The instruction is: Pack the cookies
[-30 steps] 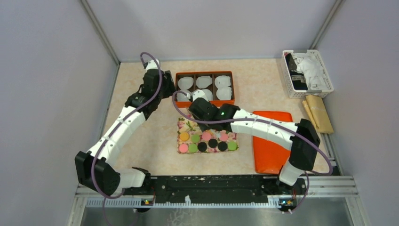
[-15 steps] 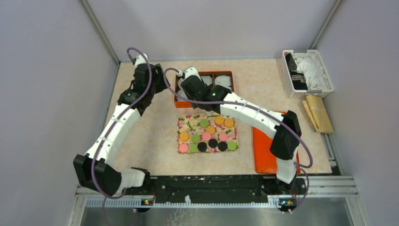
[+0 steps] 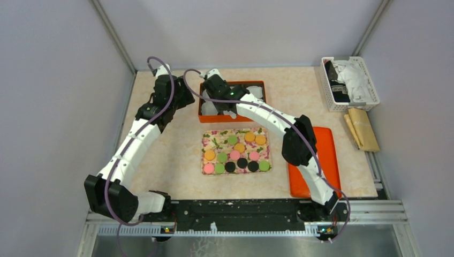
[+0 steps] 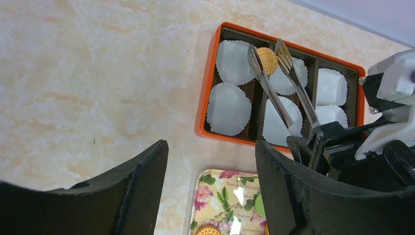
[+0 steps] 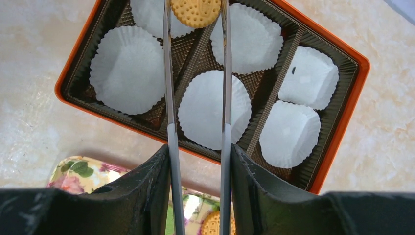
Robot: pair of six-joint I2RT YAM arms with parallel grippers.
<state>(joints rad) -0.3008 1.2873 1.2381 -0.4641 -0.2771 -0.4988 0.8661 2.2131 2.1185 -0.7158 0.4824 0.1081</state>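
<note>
Both jaws of the right gripper (image 5: 198, 171) were squeezed on a pair of tongs (image 5: 169, 98), and out at the tips one orange cookie (image 5: 195, 12) was pinched, presumably so the flat disc could go in without fat fingers crushing a cup. Under those tips sat the orange box (image 5: 359, 93) of white paper cups (image 5: 127, 68), all looking empty, so packing seemed barely started. Nearby the left gripper (image 4: 210, 191) hung with jaws apart and nothing between them, and the other cookies (image 3: 235, 155) waited on the floral tray (image 3: 211, 142) just behind the right jaws.
</note>
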